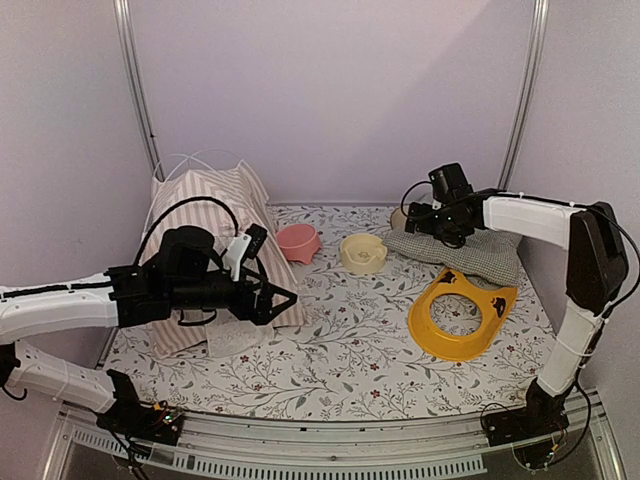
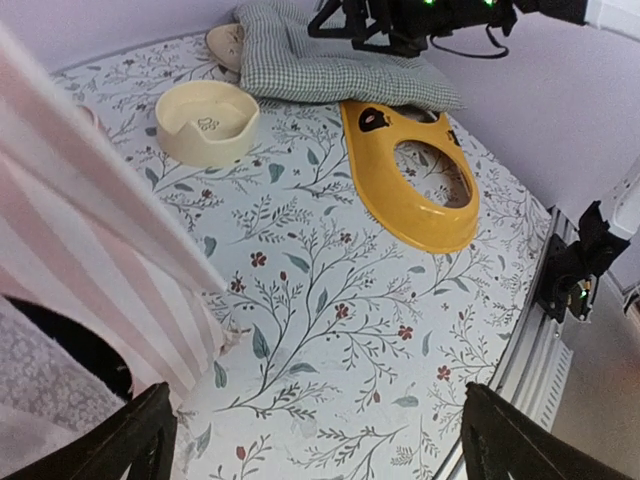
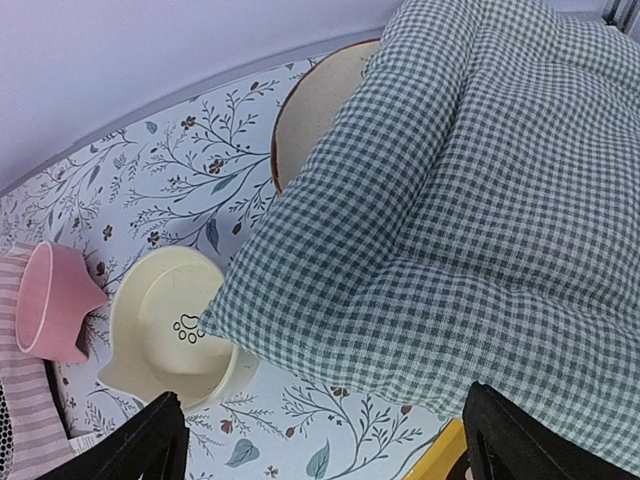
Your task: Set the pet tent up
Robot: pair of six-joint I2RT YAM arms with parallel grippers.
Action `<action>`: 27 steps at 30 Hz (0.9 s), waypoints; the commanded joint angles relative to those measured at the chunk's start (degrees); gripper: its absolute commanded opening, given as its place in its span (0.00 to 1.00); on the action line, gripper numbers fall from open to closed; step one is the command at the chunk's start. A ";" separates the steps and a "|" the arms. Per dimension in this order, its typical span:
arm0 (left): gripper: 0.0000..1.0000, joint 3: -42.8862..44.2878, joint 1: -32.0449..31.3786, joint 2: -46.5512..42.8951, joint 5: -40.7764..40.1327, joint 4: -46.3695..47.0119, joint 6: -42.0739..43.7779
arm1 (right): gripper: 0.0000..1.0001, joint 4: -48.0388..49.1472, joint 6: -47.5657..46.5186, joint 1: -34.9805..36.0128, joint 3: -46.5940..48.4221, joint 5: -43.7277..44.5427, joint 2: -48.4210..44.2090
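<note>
The pink-and-white striped pet tent (image 1: 205, 215) stands at the table's left, thin white poles (image 1: 195, 160) looping above its top. Its striped fabric fills the left of the left wrist view (image 2: 90, 250), with a dark opening low down. My left gripper (image 1: 285, 297) is open and empty, right in front of the tent's lower right side; its fingertips (image 2: 135, 440) frame bare tablecloth. My right gripper (image 1: 425, 215) is open and empty, hovering over the left edge of the green-and-white checked cushion (image 1: 470, 250), which also shows in the right wrist view (image 3: 470, 200).
A pink bowl (image 1: 298, 242) and a cream paw-print bowl (image 1: 362, 253) sit at mid-back. A yellow cat-shaped ring (image 1: 458, 315) lies front right of the cushion. A beige dish (image 3: 315, 110) pokes out from under the cushion. Walls enclose the back and sides.
</note>
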 commanded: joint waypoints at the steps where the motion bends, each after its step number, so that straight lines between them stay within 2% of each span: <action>1: 0.99 -7.33 -0.35 -1.79 -3.06 6.42 -8.34 | 0.97 -1.47 -3.45 -1.56 4.01 -0.42 4.43; 6: 0.99 -10.45 1.06 -0.25 -7.23 7.45 -11.17 | 0.97 -2.93 -5.91 -3.19 8.16 0.96 8.72; 11: 0.99 -10.75 8.86 2.55 -4.61 9.16 -10.01 | 0.96 -2.39 -7.66 -3.21 9.76 0.08 12.19; 15: 0.99 -7.38 13.28 6.36 -3.10 8.70 -6.59 | 0.96 -1.93 -8.52 -3.31 10.38 0.13 14.01; 22: 1.00 -1.87 16.62 10.73 -2.55 6.94 -2.62 | 0.96 -1.93 -9.51 -4.34 11.17 -0.37 16.92; 27: 1.00 -1.52 16.14 10.34 1.42 7.37 -2.44 | 0.96 -1.20 -9.88 -4.87 10.23 -0.61 17.53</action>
